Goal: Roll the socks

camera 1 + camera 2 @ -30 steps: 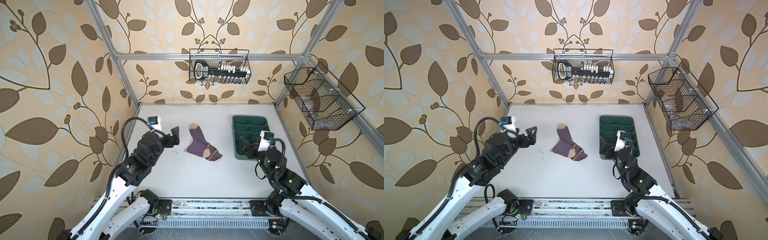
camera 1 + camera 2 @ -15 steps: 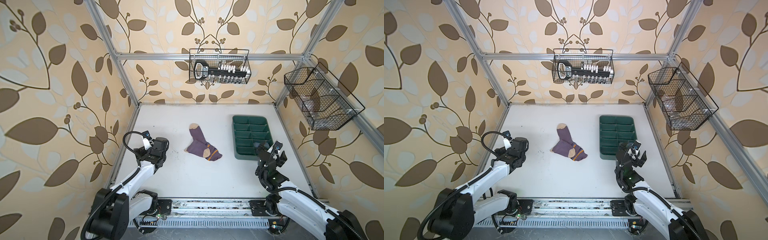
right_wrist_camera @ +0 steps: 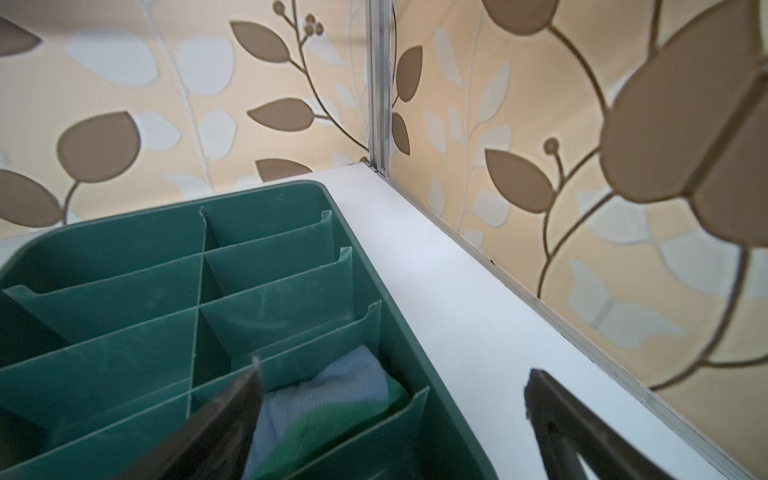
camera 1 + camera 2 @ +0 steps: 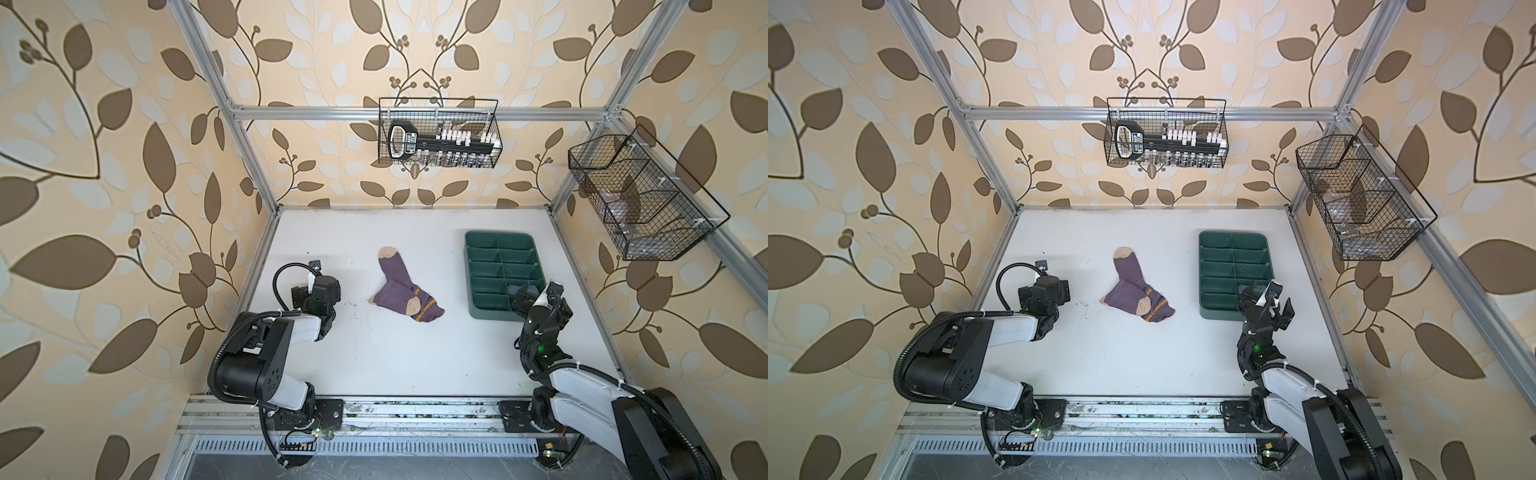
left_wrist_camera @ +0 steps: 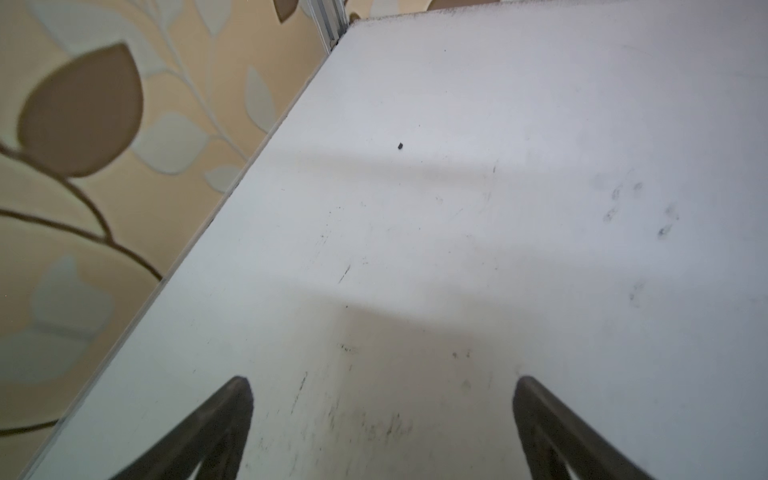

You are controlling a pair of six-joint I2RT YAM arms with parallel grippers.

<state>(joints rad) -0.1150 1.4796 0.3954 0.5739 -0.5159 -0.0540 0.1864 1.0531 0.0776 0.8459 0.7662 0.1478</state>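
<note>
We find a white table (image 4: 395, 361), scuffed with dark marks, bearing a green divided tray (image 4: 484, 255) at its right. A rear wire basket (image 4: 440, 100) hangs from the back rail. We note a side wire basket (image 4: 682, 171) on the right wall.

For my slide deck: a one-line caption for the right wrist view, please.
Open right gripper at the green divider tray, a blue-and-green sock tucked in one compartment.

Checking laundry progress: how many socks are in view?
3: two purple socks on the table, and a blue-green sock in a green tray compartment. Others may be hidden.
</note>
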